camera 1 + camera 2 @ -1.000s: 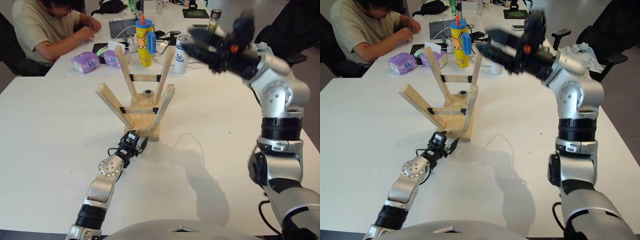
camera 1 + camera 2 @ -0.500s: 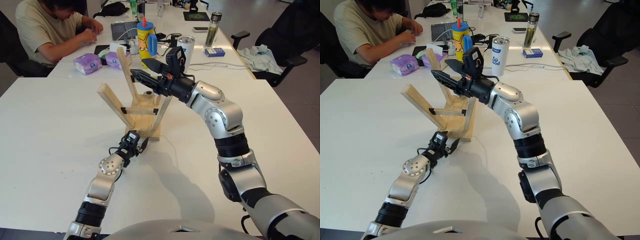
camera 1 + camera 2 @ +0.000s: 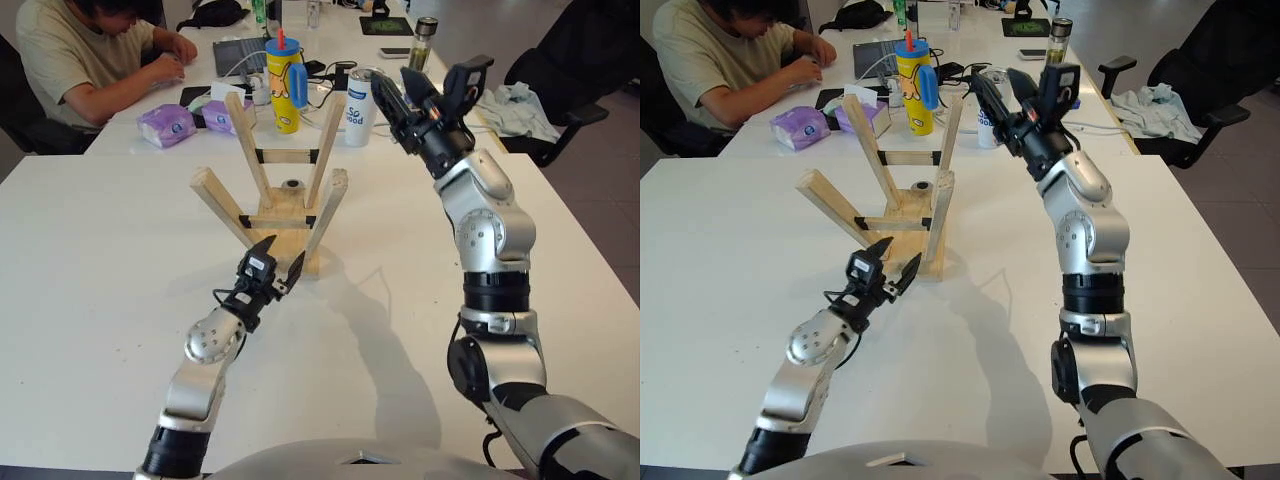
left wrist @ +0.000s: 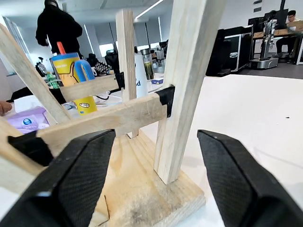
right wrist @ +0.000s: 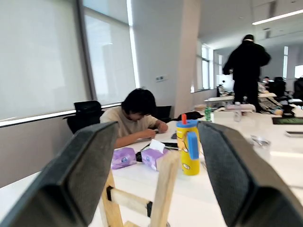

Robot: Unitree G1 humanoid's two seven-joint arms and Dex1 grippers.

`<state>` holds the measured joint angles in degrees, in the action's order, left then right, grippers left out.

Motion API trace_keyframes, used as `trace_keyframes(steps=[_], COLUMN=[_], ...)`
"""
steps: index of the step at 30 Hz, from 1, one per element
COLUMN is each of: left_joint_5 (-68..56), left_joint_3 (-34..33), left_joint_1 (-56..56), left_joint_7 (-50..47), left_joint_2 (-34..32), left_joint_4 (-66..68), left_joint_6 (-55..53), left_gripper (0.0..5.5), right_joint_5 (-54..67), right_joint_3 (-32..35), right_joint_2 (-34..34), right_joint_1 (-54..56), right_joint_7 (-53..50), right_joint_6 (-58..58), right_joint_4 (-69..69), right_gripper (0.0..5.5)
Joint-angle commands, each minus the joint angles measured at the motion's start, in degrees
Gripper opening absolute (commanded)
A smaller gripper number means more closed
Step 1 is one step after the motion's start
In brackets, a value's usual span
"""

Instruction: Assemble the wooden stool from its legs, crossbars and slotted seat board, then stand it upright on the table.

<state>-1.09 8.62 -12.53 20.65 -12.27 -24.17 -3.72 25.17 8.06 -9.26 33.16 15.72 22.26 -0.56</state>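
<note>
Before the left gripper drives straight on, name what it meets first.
Probably the nearest leg of the stool, just above the seat board; the open left gripper points at it. Depth is unclear.

You have the stool (image 3: 322, 165) legs-up on the worktop (image 3: 100, 290), your left gripper (image 3: 280, 255) just before its seat board (image 3: 285, 232), and your right gripper (image 3: 393, 80) raised high to the stool's right, short of the tumbler (image 3: 357, 112).

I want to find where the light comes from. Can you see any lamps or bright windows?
Right wrist view: big bright windows along the wall, and a strip lamp overhead. Left wrist view: a ceiling light glowing high up beyond the stool.
</note>
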Motion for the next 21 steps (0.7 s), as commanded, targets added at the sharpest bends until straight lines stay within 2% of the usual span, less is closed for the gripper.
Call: trace_keyframes(steps=[1, 4, 6, 8, 10, 12, 16, 19, 21], left_joint_5=[-3.8, -7.4, -8.6, -7.2, -5.7, -3.4, 0.7, 1.4, 1.4], left_joint_3=[-10.7, -18.0, -22.3, -23.1, -22.4, -18.9, -9.0, -7.5, -10.0], left_joint_1=[-11.1, -9.9, -3.4, 5.7, 13.5, 18.6, 18.9, 16.5, 14.7], left_joint_7=[-2.3, -6.6, -11.7, -15.1, -17.0, -16.2, -13.2, -13.1, -14.1], left_joint_2=[-1.4, 0.1, 0.5, -0.6, -1.8, -2.7, -1.8, -1.1, -1.7], left_joint_4=[-2.8, 0.1, 2.4, 4.1, 6.3, 9.5, 10.9, 11.2, 12.2], left_joint_6=[2.7, 0.3, -3.4, -6.4, -9.6, -12.7, -15.1, -18.2, -19.6], left_gripper=[3.25, 3.25, 3.25, 3.25, 3.25, 3.25, 3.25, 3.25, 3.25], right_joint_5=[-3.1, -5.7, -5.5, -6.7, -7.9, -8.0, -9.1, -10.6, -11.0], right_joint_3=[1.5, 0.9, -0.4, -2.6, -3.8, -6.3, -22.6, -21.9, -19.2], right_joint_2=[2.6, 2.7, 4.4, 5.8, 6.8, 8.3, 10.4, 8.3, 6.1], right_joint_1=[-13.7, -18.8, -20.9, -21.5, -21.3, -20.3, -17.5, -17.7, -18.0], right_joint_7=[-10.2, -13.6, -14.8, -16.3, -17.8, -18.1, -10.5, -9.7, -9.4], right_joint_6=[5.8, 7.0, 7.6, 7.9, 8.5, 9.7, 12.1, 13.9, 14.8], right_joint_4=[-7.6, -11.3, -14.5, -17.4, -19.1, -19.8, -17.9, -15.3, -13.8], right_gripper=[3.07, 3.07, 3.07, 3.07, 3.07, 3.07, 3.07, 3.07, 3.07])
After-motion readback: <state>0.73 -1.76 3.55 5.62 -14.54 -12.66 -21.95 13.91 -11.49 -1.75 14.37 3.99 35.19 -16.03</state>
